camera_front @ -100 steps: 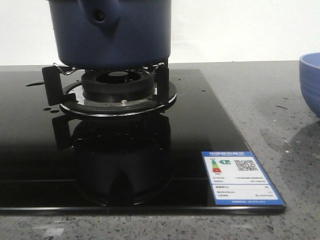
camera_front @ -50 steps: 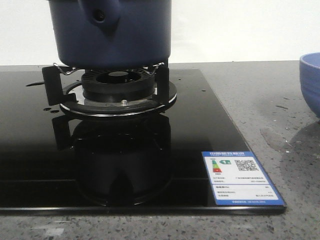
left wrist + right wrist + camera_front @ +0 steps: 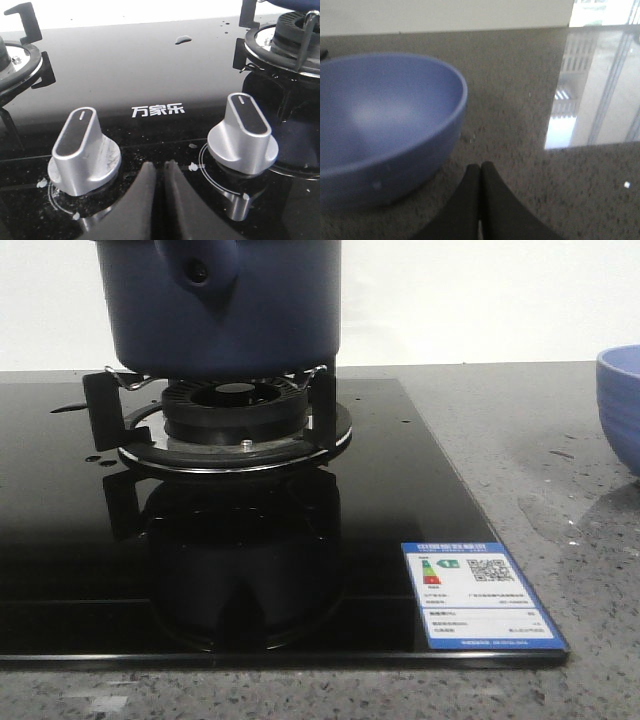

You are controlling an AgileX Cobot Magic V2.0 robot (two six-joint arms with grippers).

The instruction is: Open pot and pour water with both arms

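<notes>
The left gripper (image 3: pixel 160 172) has its fingers pressed together on nothing, low over the black glass hob (image 3: pixel 125 75) between two silver knobs (image 3: pixel 84 150). The right gripper (image 3: pixel 480 175) is likewise pinched closed and empty, just beside the pale blue bowl (image 3: pixel 380 125), whose inside looks empty. The pot (image 3: pixel 225 305) sits on the burner (image 3: pixel 235 415) at the hob's back, well apart from both. Grey speckled desk (image 3: pixel 560 460) lies bare between hob edge and bowl.
</notes>
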